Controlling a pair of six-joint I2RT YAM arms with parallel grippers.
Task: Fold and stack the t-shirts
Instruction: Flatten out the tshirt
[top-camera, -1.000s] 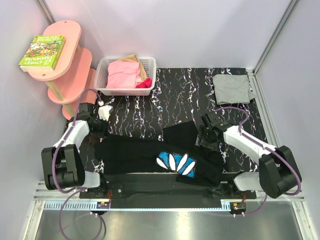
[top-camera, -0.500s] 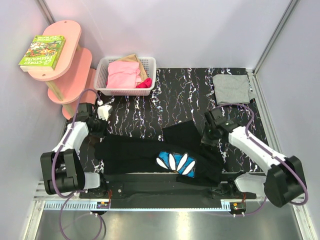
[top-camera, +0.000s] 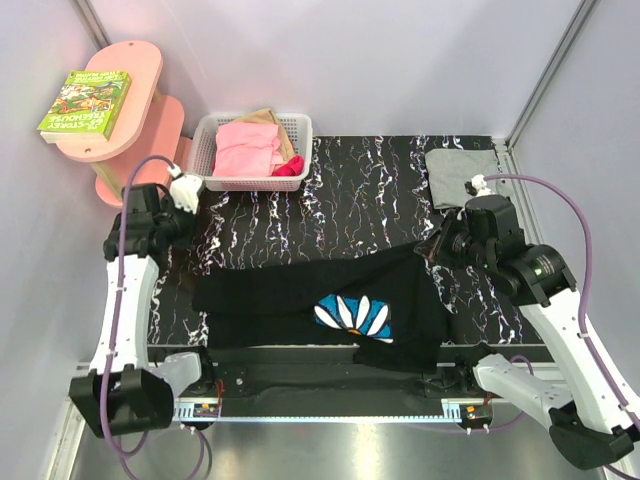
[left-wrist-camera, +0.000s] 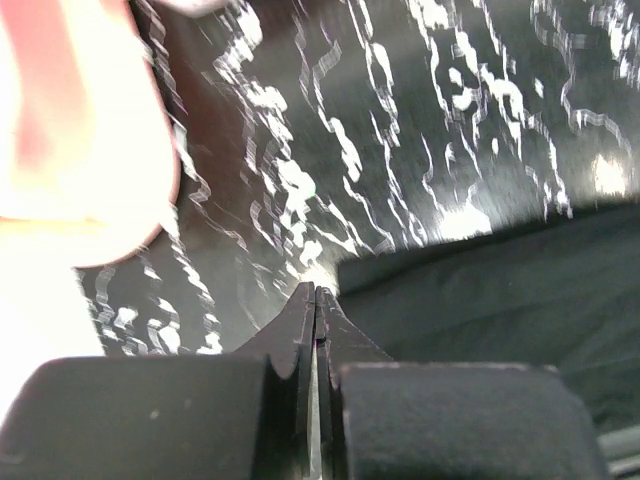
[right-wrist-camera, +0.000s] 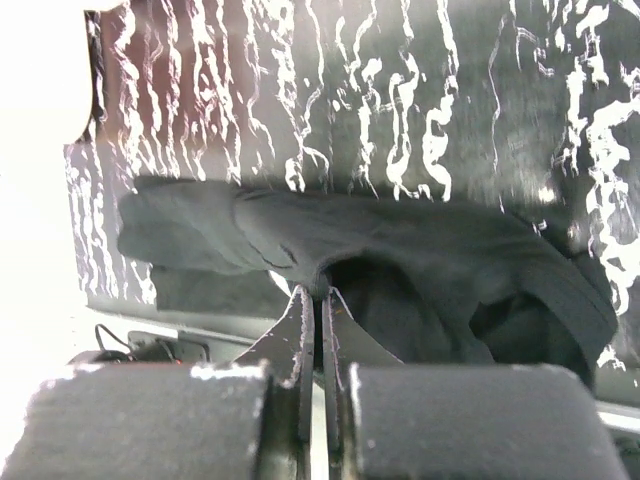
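Note:
The black t-shirt (top-camera: 300, 300) with its blue-and-white flower print (top-camera: 352, 316) lies stretched across the near part of the mat. My right gripper (top-camera: 430, 250) is shut on the shirt's right edge and holds it off the table. In the right wrist view the black cloth (right-wrist-camera: 420, 250) bunches up at the pinched tips of that gripper (right-wrist-camera: 322, 292). The left gripper (top-camera: 188, 232) hangs raised beyond the shirt's left end, and in the left wrist view this gripper (left-wrist-camera: 316, 292) is shut with nothing seen between its jaws. The shirt's edge (left-wrist-camera: 480, 290) lies below, to the right. A folded light grey t-shirt (top-camera: 462, 177) lies at the far right.
A white basket (top-camera: 300, 125) holding pink clothes sits at the back left of the black marbled mat (top-camera: 350, 200). Left of it stands a pink shelf (top-camera: 140, 75) with a book (top-camera: 85, 103) on top. Grey walls enclose the table.
The right gripper closed on the black shirt's right side, then rose and lifted it off the table. The left arm lifted and drew back toward the far left.

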